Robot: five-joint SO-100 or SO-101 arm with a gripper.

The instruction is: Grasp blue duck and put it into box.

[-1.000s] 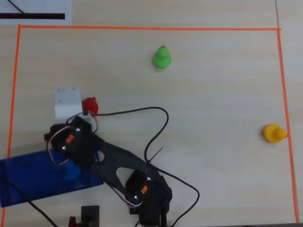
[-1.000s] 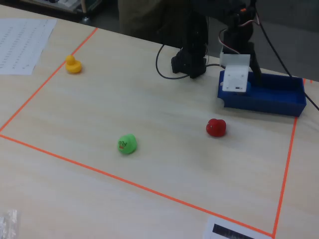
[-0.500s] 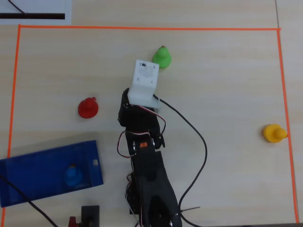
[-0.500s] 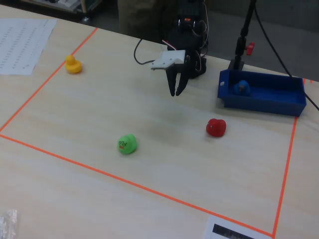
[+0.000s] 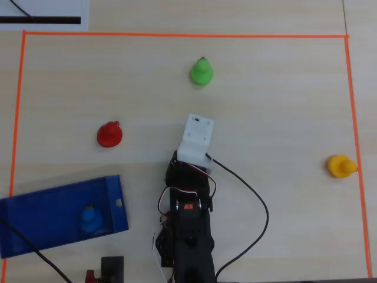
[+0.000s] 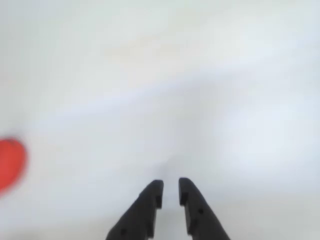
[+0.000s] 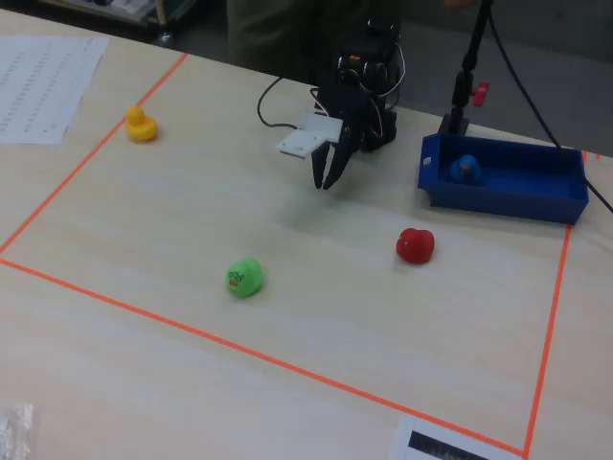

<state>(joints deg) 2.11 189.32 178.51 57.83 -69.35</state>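
Observation:
The blue duck [image 5: 89, 218] sits inside the dark-blue box [image 5: 41, 203] at the lower left of the overhead view. In the fixed view the duck [image 7: 465, 170] is at the left end of the box [image 7: 517, 199]. My gripper [image 7: 327, 182] hangs above bare table in the middle, well away from the box, its jaws drawn almost together with only a thin gap and nothing between them. The wrist view shows the gripper [image 6: 170, 186] over blurred pale table. In the overhead view the white camera mount [image 5: 197, 137] hides the fingers.
A red duck [image 5: 109, 134] stands between gripper and box, also at the left edge of the wrist view [image 6: 9, 162]. A green duck [image 5: 201, 72] and a yellow duck [image 5: 341, 166] stand farther off. Orange tape [image 5: 177, 35] frames the area. A black cable [image 5: 253, 194] trails from the arm.

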